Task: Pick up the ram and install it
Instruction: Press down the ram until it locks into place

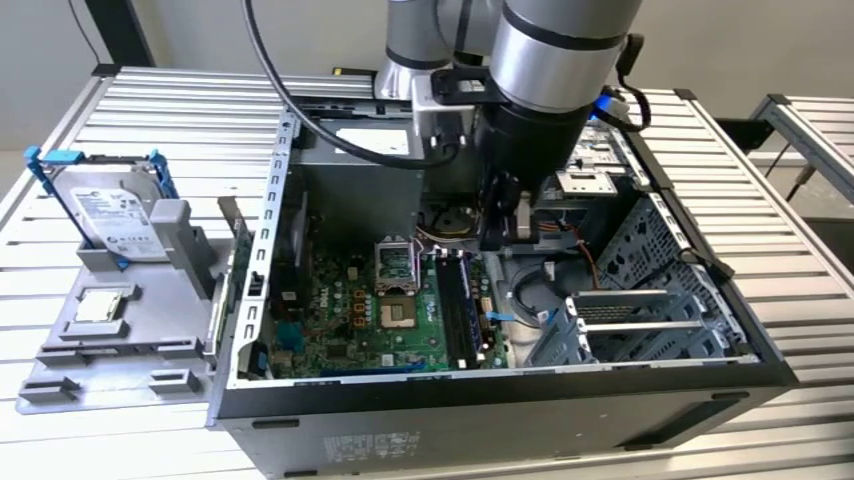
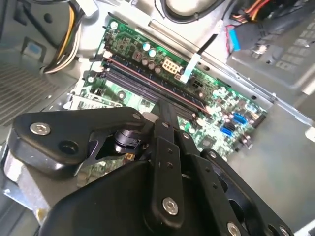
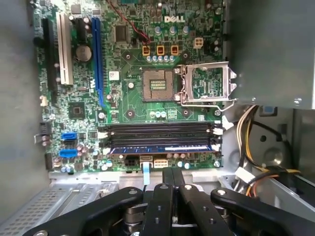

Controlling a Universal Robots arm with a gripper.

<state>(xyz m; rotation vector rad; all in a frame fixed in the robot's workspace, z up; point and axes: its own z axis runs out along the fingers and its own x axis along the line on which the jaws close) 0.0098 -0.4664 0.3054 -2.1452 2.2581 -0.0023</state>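
First wrist view has the ram [image 3: 162, 148] lying seated in a memory slot of the green motherboard [image 3: 133, 93], the slot nearest my gripper [image 3: 172, 179], just beside the empty slots [image 3: 160, 132]. My fingers [image 3: 167, 196] are pressed together with nothing between them, above the board's edge. Exterior view shows my arm [image 1: 541, 90] reaching down into the open computer case [image 1: 694, 300]; a hard drive [image 1: 114, 210] stands outside it.
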